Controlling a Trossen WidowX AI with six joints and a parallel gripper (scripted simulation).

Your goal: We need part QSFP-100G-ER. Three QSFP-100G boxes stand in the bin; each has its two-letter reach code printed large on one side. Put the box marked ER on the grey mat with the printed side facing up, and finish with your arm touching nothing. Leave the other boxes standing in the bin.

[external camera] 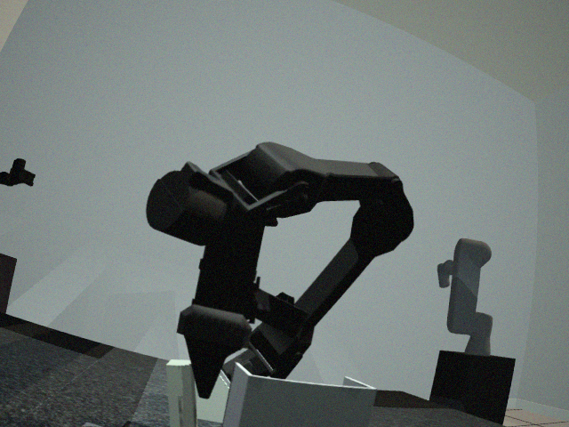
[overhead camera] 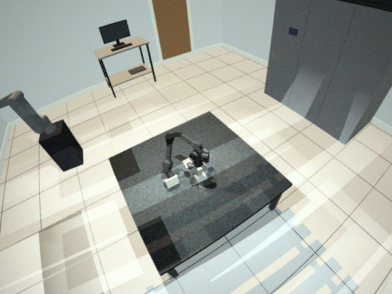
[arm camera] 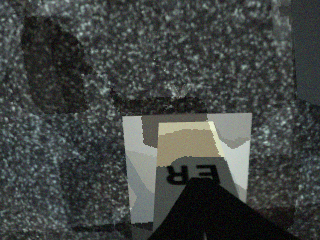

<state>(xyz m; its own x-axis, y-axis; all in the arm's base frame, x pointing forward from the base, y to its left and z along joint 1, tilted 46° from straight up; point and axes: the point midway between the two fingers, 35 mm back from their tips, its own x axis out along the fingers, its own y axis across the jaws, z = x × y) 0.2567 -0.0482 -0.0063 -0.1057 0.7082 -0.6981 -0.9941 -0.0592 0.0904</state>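
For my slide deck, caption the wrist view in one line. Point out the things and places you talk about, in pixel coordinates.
Wrist view: the closed gripper's dark tip (arm camera: 200, 182) overlaps the box marked ER (arm camera: 187, 145), over the light grey mat (arm camera: 137, 195).

Black capital letters "ER" are showing upside down in the wrist view on the side face of a box (arm camera: 187, 145), the print running just beyond the dark fingertips, while the white panel beneath the box is displaying no readable text and the other views are yielding no legible lettering
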